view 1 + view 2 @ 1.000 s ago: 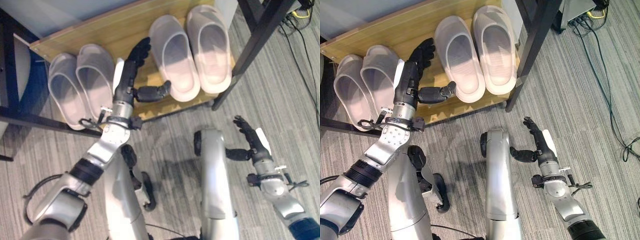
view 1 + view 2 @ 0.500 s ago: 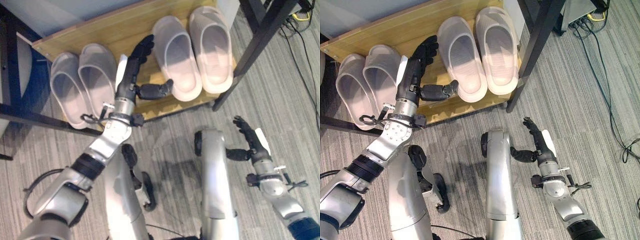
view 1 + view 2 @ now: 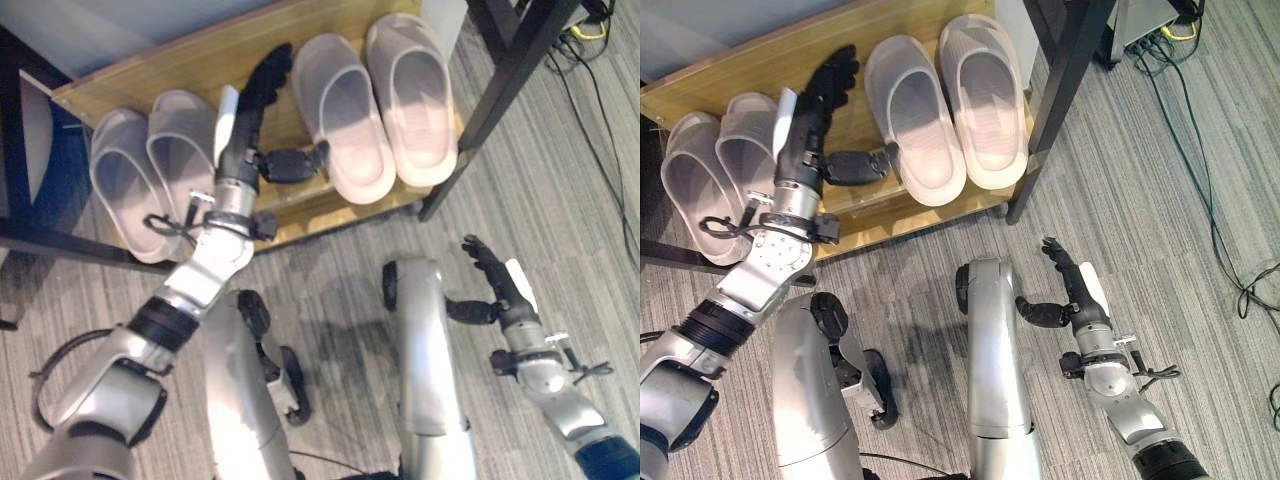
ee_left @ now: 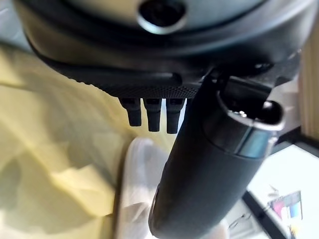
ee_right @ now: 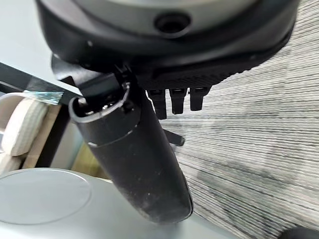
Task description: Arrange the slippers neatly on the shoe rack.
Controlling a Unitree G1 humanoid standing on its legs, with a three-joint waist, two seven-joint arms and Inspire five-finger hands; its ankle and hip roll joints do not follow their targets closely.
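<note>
Although all four slippers already sit on the wooden shelf [image 3: 180, 60] of the shoe rack, the work appears nearly finished rather than complete. A left-hand pair [image 3: 155, 170] lies side by side near the shelf's front edge, toes pointing back, and a right-hand pair [image 3: 385, 100] lies beside the dark rack post [image 3: 495, 95], its nearer slipper [image 3: 340, 115] set slightly further forward than its partner.

Reaching between the two pairs, the left hand [image 3: 250, 110] holds its fingers straight and spread over bare wood, while its thumb [image 3: 290, 165] stretches sideways and looks to touch the heel end of that nearer slipper. Nothing is gripped; the left wrist view shows fingers extended and a pale slipper rim past the thumb. Low over the grey carpet [image 3: 1160, 200], well apart from the rack, the right hand [image 3: 1072, 285] hangs with fingers relaxed and apart, holding nothing.

Judging by their thick, moulded, one-piece look, these slippers are probably light foam or rubber: springy, not fragile, and likely to slide easily on smooth wood. A sideways nudge at the heel or along the side wall should suit alignment. For lifting, the upper strap or the heel rim would give a thumb-and-finger pinch, though the soft wall may flex under pressure, and a light shoe may skid or twist when pushed off-centre.
</note>
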